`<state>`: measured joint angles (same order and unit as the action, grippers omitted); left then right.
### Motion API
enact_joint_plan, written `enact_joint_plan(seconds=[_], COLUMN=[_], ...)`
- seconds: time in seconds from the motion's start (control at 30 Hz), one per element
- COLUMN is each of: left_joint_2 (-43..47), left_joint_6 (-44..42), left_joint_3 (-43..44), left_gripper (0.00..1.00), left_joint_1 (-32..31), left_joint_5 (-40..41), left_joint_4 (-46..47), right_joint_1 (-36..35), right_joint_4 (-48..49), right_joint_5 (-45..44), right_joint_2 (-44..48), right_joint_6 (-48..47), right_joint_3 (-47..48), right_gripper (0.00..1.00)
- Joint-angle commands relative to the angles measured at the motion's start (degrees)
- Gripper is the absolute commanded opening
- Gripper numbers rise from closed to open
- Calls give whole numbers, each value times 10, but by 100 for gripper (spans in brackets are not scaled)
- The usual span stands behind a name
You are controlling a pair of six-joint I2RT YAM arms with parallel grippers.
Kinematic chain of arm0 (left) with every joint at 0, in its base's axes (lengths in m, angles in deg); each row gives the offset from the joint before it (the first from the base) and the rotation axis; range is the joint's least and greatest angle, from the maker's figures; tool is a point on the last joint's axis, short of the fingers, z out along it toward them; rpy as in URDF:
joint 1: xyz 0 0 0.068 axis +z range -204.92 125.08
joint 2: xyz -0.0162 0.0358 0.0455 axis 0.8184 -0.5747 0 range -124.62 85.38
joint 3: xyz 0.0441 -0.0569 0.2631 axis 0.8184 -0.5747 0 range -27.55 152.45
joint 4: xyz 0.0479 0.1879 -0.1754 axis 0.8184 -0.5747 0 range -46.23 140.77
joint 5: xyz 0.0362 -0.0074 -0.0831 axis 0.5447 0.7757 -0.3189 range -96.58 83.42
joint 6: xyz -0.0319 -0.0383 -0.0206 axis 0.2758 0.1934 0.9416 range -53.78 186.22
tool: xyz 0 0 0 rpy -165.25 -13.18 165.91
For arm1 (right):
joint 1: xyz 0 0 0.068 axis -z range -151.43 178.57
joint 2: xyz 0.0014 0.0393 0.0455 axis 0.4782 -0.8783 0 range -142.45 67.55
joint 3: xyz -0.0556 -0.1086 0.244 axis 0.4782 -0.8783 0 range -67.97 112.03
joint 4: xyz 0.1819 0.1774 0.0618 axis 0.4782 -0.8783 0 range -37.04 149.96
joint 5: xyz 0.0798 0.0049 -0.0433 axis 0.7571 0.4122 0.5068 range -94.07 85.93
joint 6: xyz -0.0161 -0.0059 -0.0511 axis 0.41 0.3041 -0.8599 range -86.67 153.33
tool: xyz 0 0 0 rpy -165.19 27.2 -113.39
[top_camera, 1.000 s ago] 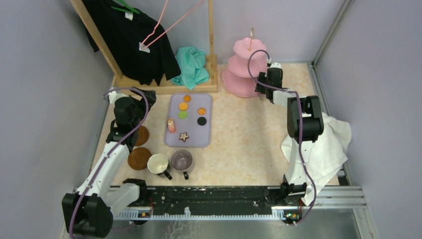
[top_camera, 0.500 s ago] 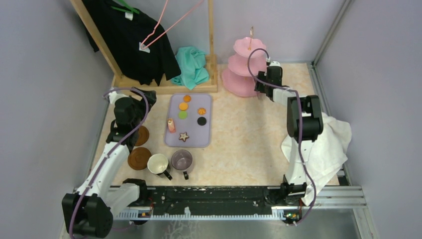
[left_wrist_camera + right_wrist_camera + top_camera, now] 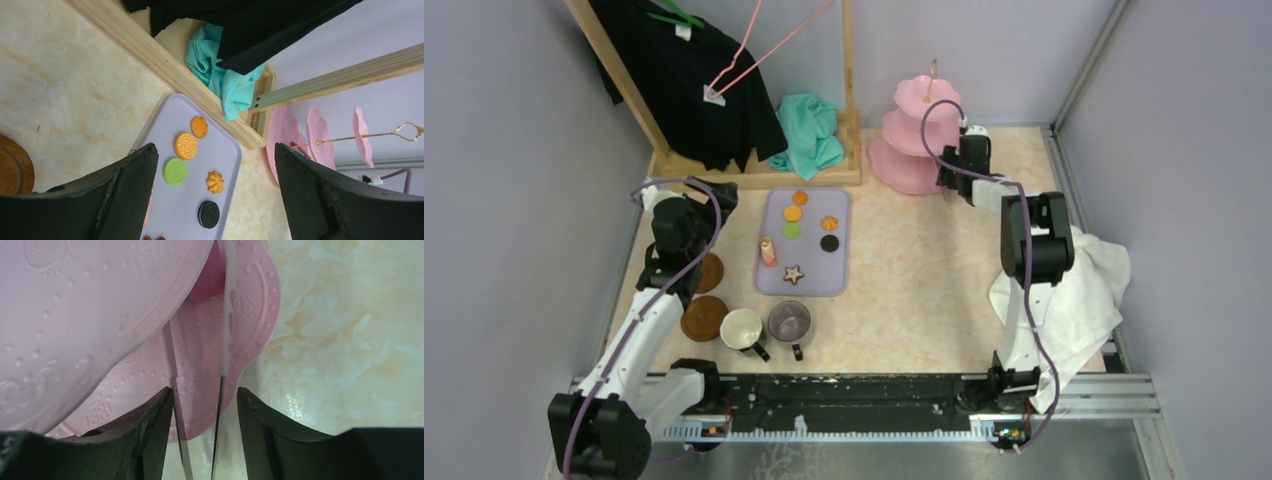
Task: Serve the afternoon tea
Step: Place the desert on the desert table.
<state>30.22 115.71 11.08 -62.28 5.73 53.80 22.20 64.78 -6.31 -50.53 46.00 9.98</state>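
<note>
The pink three-tier stand (image 3: 909, 150) stands at the back right, and its tiers fill the right wrist view (image 3: 75, 300). My right gripper (image 3: 948, 172) is at its right side, jaws narrowly apart with a thin tier rim between them (image 3: 197, 390). Orange, green (image 3: 792, 230) and black (image 3: 829, 243) sweets and a star cookie (image 3: 794, 273) lie on a lilac tray (image 3: 809, 280). My left gripper (image 3: 692, 208) is open and empty above the table left of the tray (image 3: 215, 150). A cream mug (image 3: 742, 328), a purple mug (image 3: 790, 320) and two brown coasters (image 3: 704, 318) sit near the front.
A wooden rack with a black shirt (image 3: 684, 80) and a teal cloth (image 3: 809, 135) stands at the back. A white towel (image 3: 1074, 290) lies by the right arm. A small pink and orange item (image 3: 768, 250) stands on the tray's left edge.
The stand's top has shifted slightly to the right with my right gripper at its rim. The left arm has barely moved.
</note>
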Motion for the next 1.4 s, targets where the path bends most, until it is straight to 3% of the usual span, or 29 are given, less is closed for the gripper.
enact_joint_plan(seconds=[0.0, 0.27, 0.57, 0.67, 1.37], left_joint_2=[15, 22, 22, 23, 43], left_joint_6=[3, 4, 7, 9, 9], left_joint_3=[-4, -3, -4, -5, 4], left_gripper=[91, 91, 91, 91, 91], left_joint_1=[-1, -1, -1, -1, -1], left_joint_5=[-11, -12, -14, -15, -20], left_joint_4=[12, 7, 7, 6, -9], right_joint_1=[-9, -25, -33, -35, -36], right_joint_4=[14, 10, 22, 16, 12], right_joint_5=[-8, -18, -55, -61, -53], right_joint_2=[36, 43, 74, 80, 121], right_joint_6=[-3, -9, -19, -24, -15], right_joint_3=[-14, -27, -56, -59, -101], right_gripper=[50, 50, 32, 30, 37])
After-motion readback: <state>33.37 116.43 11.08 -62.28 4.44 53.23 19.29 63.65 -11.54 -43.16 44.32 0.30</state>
